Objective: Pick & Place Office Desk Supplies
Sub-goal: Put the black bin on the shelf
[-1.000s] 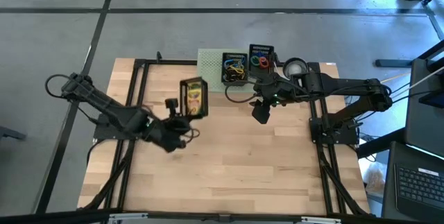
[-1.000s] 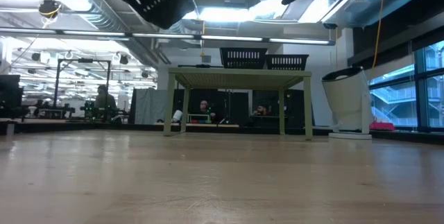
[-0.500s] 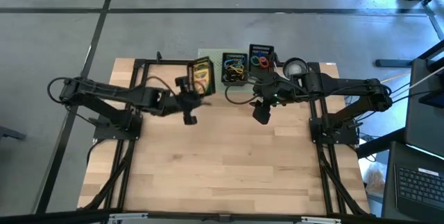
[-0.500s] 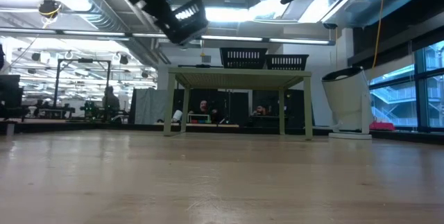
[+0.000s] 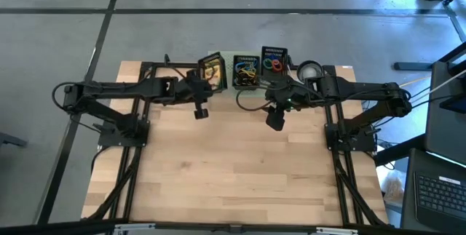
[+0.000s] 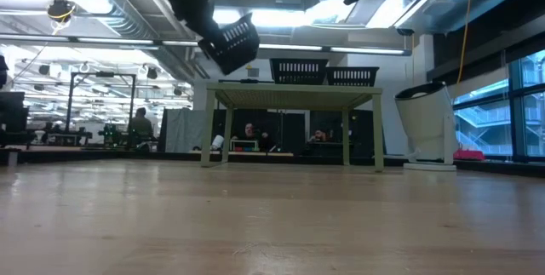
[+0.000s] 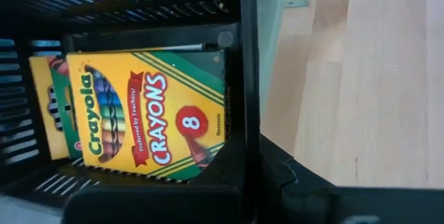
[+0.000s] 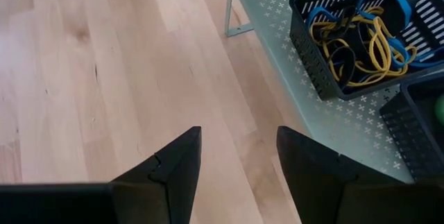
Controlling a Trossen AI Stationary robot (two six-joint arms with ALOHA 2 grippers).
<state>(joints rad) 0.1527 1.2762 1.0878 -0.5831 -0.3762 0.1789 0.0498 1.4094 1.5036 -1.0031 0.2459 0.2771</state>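
Note:
A black mesh tray (image 5: 212,72) with two yellow-green crayon boxes (image 7: 149,116) inside hangs tilted in the air over the left end of the pale green riser (image 5: 251,92). My left gripper (image 5: 202,84) is shut on it. In the low view the tray (image 6: 230,43) floats above and left of the riser top (image 6: 294,92). Two more black trays stand on the riser, one with yellow and blue rubber bands (image 8: 364,37) and one with coloured loops (image 5: 274,63). My right gripper (image 8: 239,161) hovers open over bare wood beside the riser. My left gripper holds the tray by one side wall (image 7: 248,156), which runs down between the two fingers. It reaches in from the table's left, slanting down. The tray is lifted clear and tilted, and the crayon boxes lie inside it against that wall.
A white-grey cylinder (image 5: 309,71) stands right of the riser at the far edge. Black frame rails (image 5: 145,118) run along both sides of the table. The wooden top (image 5: 240,169) toward the near edge is bare.
My left gripper has swung from the table's left middle toward the far edge and the riser, carrying the tray. The tray has stayed lifted and has turned as the wrist rolled. My right gripper has kept its place, open.

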